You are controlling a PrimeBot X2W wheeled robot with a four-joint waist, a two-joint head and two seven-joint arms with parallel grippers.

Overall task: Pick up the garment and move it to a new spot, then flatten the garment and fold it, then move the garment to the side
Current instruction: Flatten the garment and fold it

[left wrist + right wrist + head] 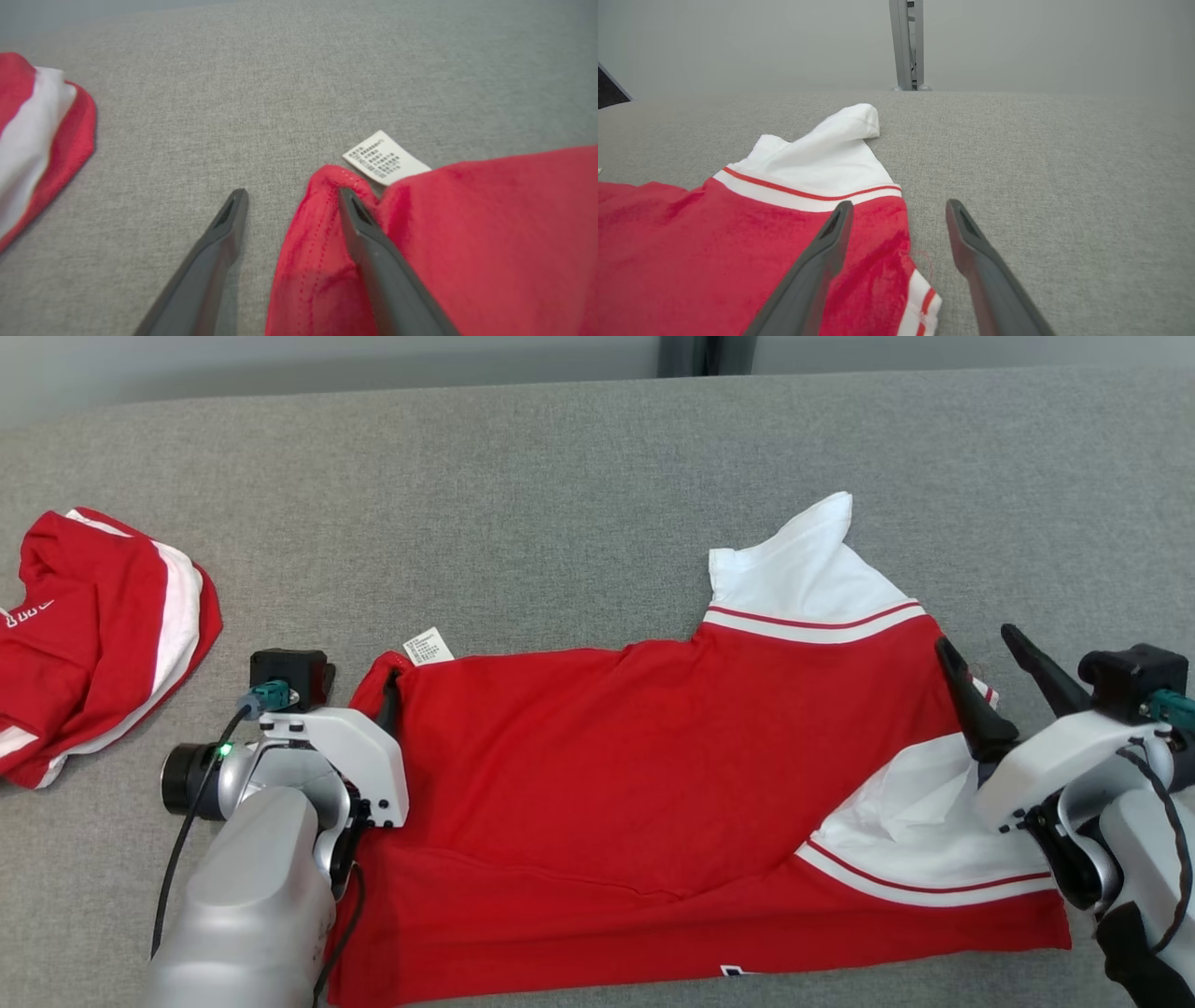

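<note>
The garment (653,775) is a red shirt with white sleeves, lying folded on the grey fabric surface (560,504). One white sleeve (803,569) sticks out at its far right, and a white care label (428,646) shows at its far left corner. My left gripper (373,695) is open at the shirt's left edge. In the left wrist view its right finger (369,233) lies on the red hem (308,242) beside the label (385,158), its left finger over bare surface. My right gripper (976,639) is open at the shirt's right edge, straddling the red fabric's border (878,261) below the sleeve (822,149).
A second red and white garment (93,644) lies crumpled at the far left, also seen in the left wrist view (32,140). A grey post (906,46) stands beyond the surface's far edge. Bare grey surface stretches behind and to the right of the shirt.
</note>
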